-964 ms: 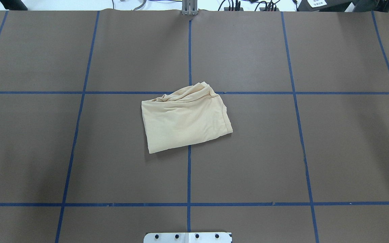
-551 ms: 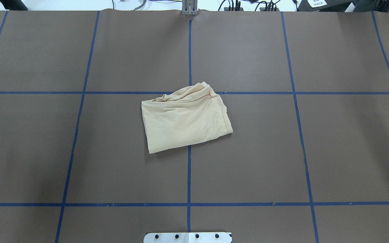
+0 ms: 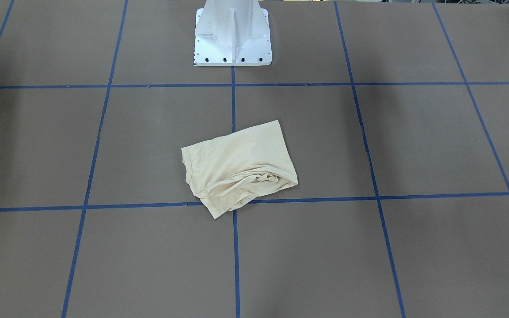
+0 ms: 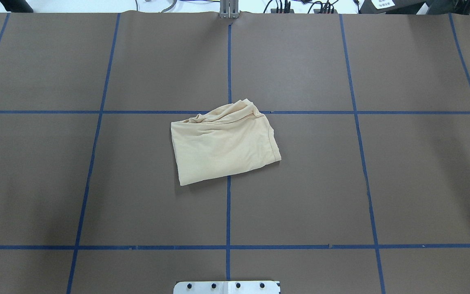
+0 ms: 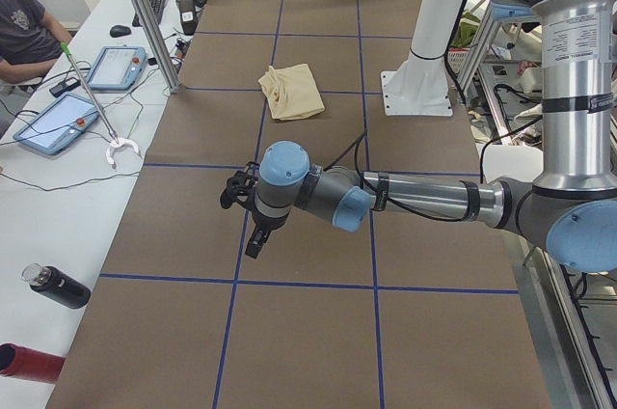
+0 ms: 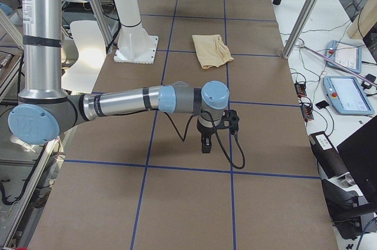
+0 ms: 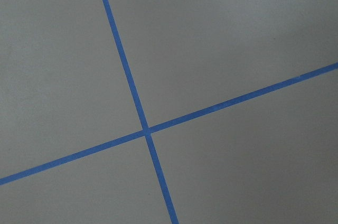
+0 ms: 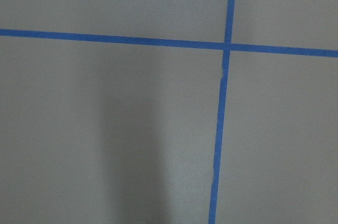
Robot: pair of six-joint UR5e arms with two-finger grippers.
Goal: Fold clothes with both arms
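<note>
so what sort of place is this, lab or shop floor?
Most likely a robotics lab test cell: a brown table marked with a blue tape grid, teach pendants on the side bench, and a folded shirt as the workpiece.

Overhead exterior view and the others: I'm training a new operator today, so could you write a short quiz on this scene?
1. True or false: the shirt lies spread flat with both sleeves stretched out.
2. Where is the left gripper? A: clamped on the shirt. B: over bare table, apart from the shirt. C: resting on top of the shirt.
3. Name the white thing standing on the table at the robot's edge.
Key: 1 false, it lies folded in a compact bundle. 2 B. 3 the pedestal base.
</note>
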